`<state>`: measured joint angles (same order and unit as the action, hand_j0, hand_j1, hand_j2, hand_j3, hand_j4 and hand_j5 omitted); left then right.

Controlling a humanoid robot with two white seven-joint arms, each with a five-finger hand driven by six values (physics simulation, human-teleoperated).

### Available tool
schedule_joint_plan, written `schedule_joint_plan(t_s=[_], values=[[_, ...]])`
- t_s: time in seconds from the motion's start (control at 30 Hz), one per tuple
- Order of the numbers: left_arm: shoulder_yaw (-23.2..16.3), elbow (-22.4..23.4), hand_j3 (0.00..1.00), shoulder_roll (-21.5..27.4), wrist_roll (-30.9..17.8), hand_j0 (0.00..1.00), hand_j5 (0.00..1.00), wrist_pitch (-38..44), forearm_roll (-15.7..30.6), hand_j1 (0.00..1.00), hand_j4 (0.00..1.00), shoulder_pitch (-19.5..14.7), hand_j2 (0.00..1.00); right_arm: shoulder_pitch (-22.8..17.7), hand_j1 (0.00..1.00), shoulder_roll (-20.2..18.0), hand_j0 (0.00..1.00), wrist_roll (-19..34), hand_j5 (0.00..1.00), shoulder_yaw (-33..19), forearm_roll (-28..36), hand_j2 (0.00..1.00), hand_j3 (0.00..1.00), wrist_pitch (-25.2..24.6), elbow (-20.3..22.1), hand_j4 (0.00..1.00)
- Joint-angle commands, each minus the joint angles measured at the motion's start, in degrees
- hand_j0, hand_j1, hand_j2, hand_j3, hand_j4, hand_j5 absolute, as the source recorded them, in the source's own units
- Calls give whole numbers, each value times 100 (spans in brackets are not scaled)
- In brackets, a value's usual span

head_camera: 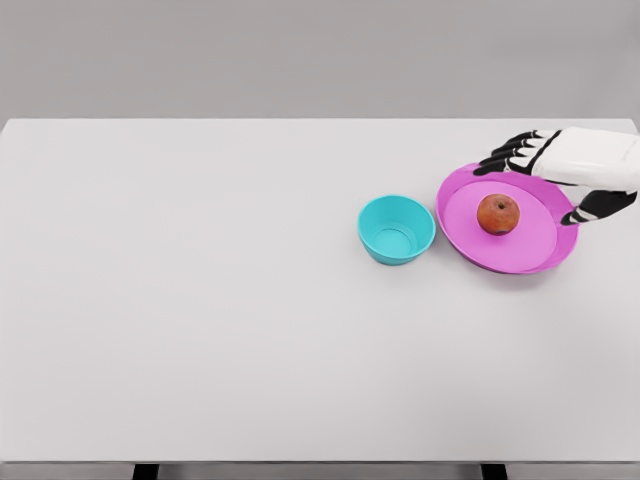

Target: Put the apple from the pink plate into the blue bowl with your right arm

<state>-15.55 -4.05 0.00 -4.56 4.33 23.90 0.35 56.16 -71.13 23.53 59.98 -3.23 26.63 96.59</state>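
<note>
A red apple [498, 214] sits near the middle of the pink plate [530, 255] at the right of the white table. The blue bowl [397, 229] stands just left of the plate, upright, with nothing in it. My right hand [535, 185] comes in from the right edge and hovers over the plate's far right rim, its black fingers [508, 152] spread and its thumb [598, 208] apart from them. The hand holds nothing; the apple lies a little left of and below it, untouched. My left arm does not show.
The white table [200, 300] fills the view, with its far edge near the top and its front edge at the bottom. A plain grey wall lies behind it.
</note>
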Motion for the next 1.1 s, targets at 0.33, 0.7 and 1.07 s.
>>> schedule_joint_plan(t_s=[0.33, 0.7, 1.07], values=[[-1, 1, 100, 0, -1, 100, 100, -2, 0, 100, 100, 0, 100, 132, 100, 1681, 100, 758, 100, 348, -688, 100, 100, -597, -2021, 100], [-1, 1, 100, 0, -1, 100, 100, -2, 0, 100, 100, 0, 100, 123, 100, 2103, 100, 793, 100, 471, -723, 100, 100, -554, -2654, 100], [-1, 1, 100, 0, -1, 100, 100, -2, 0, 100, 100, 0, 100, 53, 100, 2305, 100, 785, 100, 480, -749, 100, 100, -395, -3058, 100]])
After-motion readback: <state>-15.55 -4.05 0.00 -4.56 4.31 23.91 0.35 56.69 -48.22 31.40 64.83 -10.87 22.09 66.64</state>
